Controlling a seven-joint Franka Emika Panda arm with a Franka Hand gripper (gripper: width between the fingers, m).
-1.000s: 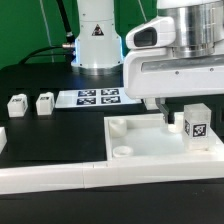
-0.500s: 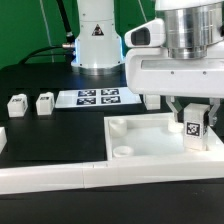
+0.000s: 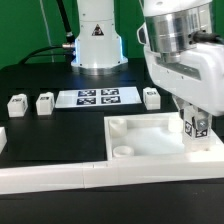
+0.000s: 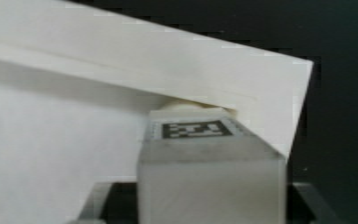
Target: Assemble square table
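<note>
Your widest lane is the bare black desk (image 3: 55,135) at the exterior view's middle left — hemmed above by the leftmost leg (image 3: 17,104) and the second leg (image 3: 44,103), below by the long border wall (image 3: 60,178), on the right by the square table slab (image 3: 150,140). The slab's flat middle lies open; its right end is taken by the claw (image 3: 194,128) clamped on the held leg (image 3: 197,124). A third leg (image 3: 152,97) and the marker board (image 3: 95,97) crowd the strip behind it.

The gripper (image 3: 193,123), clamped on the leg (image 3: 196,131), has rotated over the slab (image 3: 140,150), turning the leg about its own axis. Beyond the slab, a second leg (image 3: 152,97) is now uncovered.
</note>
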